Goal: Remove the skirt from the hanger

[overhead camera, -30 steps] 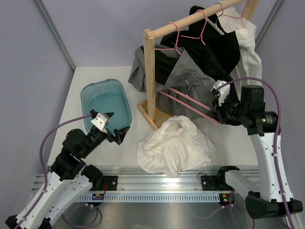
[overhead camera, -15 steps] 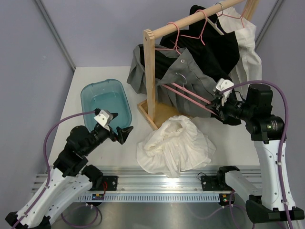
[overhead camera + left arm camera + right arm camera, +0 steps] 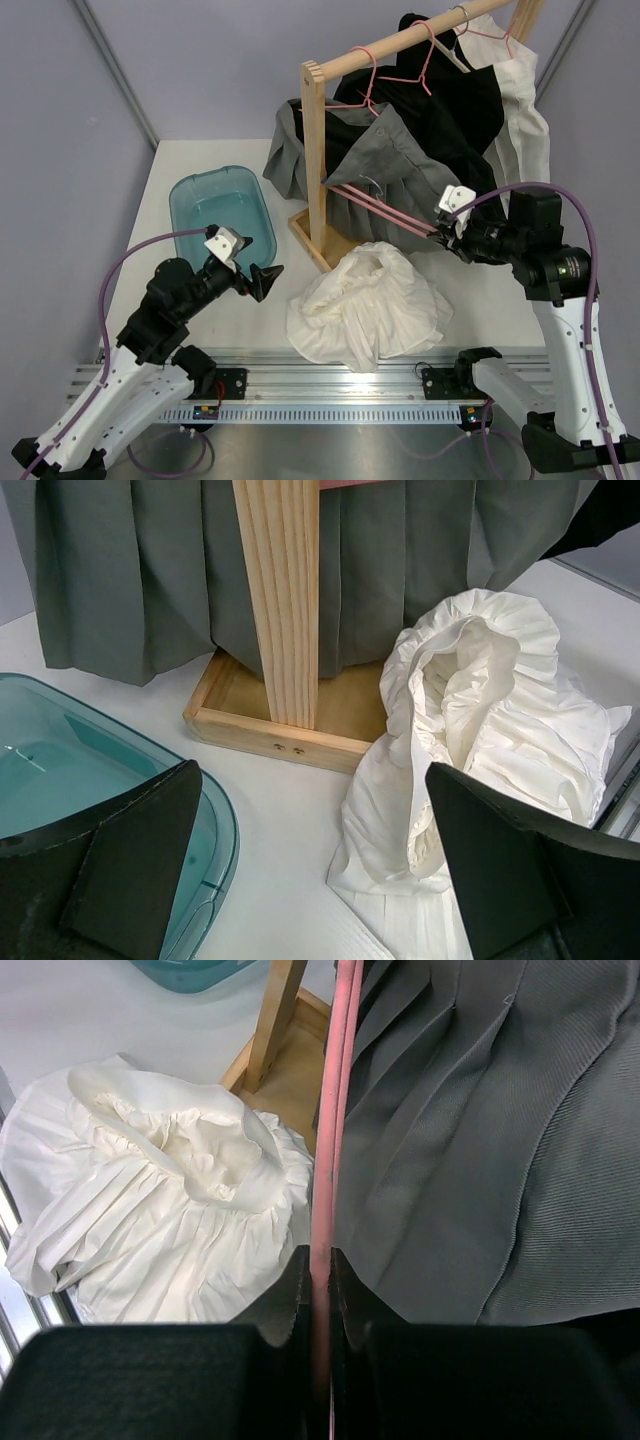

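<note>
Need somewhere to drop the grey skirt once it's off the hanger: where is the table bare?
Bare table lies behind the teal tub, and in the strip between tub and white garment heap, where the open left gripper hovers. Crowded around the rack base under the hanging clothes.

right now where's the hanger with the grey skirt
In the top view the pink hanger slants down right of the wooden post, under the grey skirt, its lower end pinched by the right gripper near the white garment.
</note>
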### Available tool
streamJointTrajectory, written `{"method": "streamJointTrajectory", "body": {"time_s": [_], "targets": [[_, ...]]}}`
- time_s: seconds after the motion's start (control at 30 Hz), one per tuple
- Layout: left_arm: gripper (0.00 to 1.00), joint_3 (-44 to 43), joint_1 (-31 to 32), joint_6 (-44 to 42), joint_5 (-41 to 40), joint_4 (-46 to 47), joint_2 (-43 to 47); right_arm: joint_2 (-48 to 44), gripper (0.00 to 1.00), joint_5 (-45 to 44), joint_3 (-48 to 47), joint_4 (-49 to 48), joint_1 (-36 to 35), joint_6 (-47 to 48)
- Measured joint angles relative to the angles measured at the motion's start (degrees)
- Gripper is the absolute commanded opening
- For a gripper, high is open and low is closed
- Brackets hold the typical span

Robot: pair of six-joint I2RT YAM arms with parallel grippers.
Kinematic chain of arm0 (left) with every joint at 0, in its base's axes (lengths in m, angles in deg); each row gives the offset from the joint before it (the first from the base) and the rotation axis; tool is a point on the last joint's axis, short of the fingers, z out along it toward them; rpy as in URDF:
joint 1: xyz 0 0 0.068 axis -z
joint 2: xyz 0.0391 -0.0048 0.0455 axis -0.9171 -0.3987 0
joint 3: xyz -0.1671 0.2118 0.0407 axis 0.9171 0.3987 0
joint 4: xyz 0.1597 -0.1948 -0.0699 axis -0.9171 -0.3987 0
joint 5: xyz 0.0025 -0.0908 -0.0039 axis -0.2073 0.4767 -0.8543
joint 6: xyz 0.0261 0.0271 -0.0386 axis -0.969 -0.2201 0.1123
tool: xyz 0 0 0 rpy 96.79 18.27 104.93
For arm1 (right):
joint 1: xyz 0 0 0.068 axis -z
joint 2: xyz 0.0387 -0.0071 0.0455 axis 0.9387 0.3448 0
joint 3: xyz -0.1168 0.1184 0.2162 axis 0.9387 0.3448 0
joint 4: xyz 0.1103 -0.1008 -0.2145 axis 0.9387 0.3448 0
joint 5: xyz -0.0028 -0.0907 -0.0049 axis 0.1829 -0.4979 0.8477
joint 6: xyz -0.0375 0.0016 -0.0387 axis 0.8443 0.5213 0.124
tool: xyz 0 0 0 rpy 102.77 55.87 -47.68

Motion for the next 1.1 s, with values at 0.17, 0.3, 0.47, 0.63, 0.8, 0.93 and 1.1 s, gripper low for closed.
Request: {"method": "streamJointTrajectory", "body": {"time_s": [0.17,0.3,0.47,0.63,0.8,0.93,1.1], "targets": [[0.99,0.00,0.00,0.00,0.24,0.02,0.07,0.42,0.00,-2.51,-0.09,2.64,-1.73,2.80],[0.99,0.00,0.00,0.00,0.22,-0.04,0.83,-0.63,0.00,-5.73,0.79,7.21,-1.92,7.74],[0.99,0.00,0.00,0.00,0.22,-0.02,2.03,-4.55,0.00,-7.08,1.20,14.25,-2.10,11.80],[0.99,0.00,0.00,-0.35,0.22,-0.07,2.01,-5.88,0.00,-5.66,-4.00,19.32,-2.71,11.54],[0.99,0.00,0.00,-1.44,0.22,-0.11,2.01,-6.08,0.00,-4.83,-12.17,19.30,-2.73,8.37],[0.99,-0.26,0.00,-2.03,0.24,-0.37,1.99,-6.82,0.00,-5.79,-15.85,17.25,-2.73,2.64],[0.99,-0.35,0.00,-2.23,0.24,-0.50,1.92,-6.43,0.00,-8.72,-19.54,12.17,-2.73,-5.75]]}}
